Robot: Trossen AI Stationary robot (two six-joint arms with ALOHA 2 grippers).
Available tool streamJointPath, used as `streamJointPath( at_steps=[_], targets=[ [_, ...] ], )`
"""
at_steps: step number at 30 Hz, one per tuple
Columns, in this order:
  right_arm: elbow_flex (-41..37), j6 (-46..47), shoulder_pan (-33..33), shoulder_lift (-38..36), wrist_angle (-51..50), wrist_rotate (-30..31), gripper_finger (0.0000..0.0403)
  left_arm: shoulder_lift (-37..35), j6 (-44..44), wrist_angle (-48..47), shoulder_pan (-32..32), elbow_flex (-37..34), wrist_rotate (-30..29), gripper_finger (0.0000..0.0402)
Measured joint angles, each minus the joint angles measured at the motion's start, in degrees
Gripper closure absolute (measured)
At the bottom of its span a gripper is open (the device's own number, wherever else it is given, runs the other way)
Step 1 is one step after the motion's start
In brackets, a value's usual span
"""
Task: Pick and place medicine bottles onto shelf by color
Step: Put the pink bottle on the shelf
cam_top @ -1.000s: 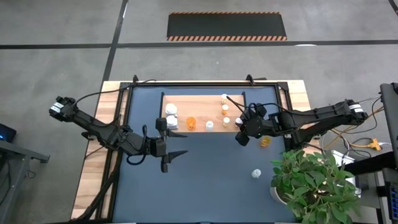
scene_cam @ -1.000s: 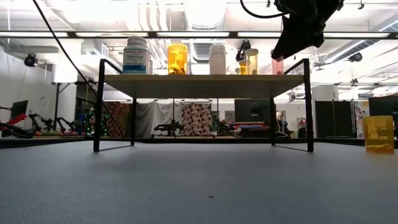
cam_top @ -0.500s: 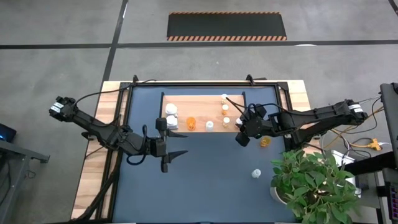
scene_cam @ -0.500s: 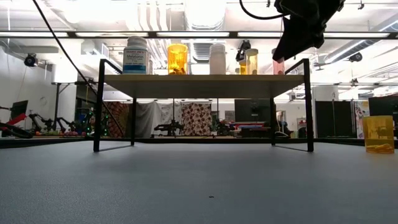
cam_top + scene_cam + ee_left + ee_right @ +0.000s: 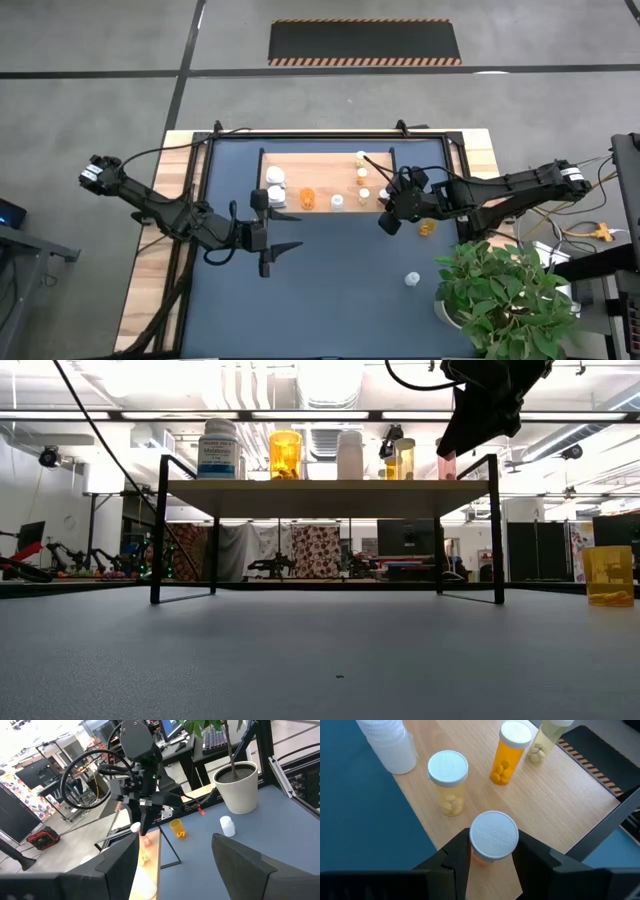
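From above: right tool (image 5: 392, 208) at the shelf's (image 5: 300, 165) right front corner, left tool (image 5: 283, 232) parked over open desk (image 5: 330, 300) just in front of the shelf's left end, fingers spread wide and holding nothing. Hidden from that height, what sits between the right fingers. Supplied by the right wrist view: fingers clamped on either side of a white-capped bottle (image 5: 493, 837) with an orange body, held above the wood near the shelf's edge. Confirmed level with the desk: a pinkish-orange bottle (image 5: 446, 464) just under the dark right tool (image 5: 490, 405), at the shelf's right end; impossible to tell there whether its base touches the board.

Counted on the shelf from above, apart from the held one: two white bottles (image 5: 275, 185) stacked close at the left end, one orange bottle (image 5: 307, 198) near the front edge, one small white bottle (image 5: 337, 201) beside it, three pale-capped bottles (image 5: 361, 175) in a line running front to back. Seen closer through the right wrist: one clear white bottle (image 5: 387, 742), one pale yellow bottle (image 5: 448, 782), one orange bottle (image 5: 507, 752), one more pale one at the frame's edge.

Off the shelf, on the desk: one amber bottle (image 5: 428, 228) standing just right of the shelf, one white bottle (image 5: 411, 278) near the potted plant (image 5: 505, 300). Both also visible through the left wrist, amber (image 5: 177, 828) and white (image 5: 227, 825), beside the white pot.
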Motion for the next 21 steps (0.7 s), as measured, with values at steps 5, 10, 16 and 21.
streamJointPath(
  at_steps=[5,10,16,21],
  targets=[
    [-0.26,1.15,0.00,0.00,-0.02,0.02,0.0244,0.02,0.00,0.01,0.00,0.00,0.01,0.0169],
    [0.00,1.38,0.00,0.00,-0.04,0.06,0.0220,0.04,0.00,0.00,0.00,0.00,0.00,0.0169],
    [2.22,0.53,0.00,-0.09,-0.27,0.12,0.0218,0.04,-0.50,0.02,0.00,0.00,0.02,0.0169],
    [4.27,-1.28,0.00,-0.09,-0.70,0.08,0.0218,0.04,-1.70,0.00,-0.07,0.00,0.01,0.0169]
  ],
)
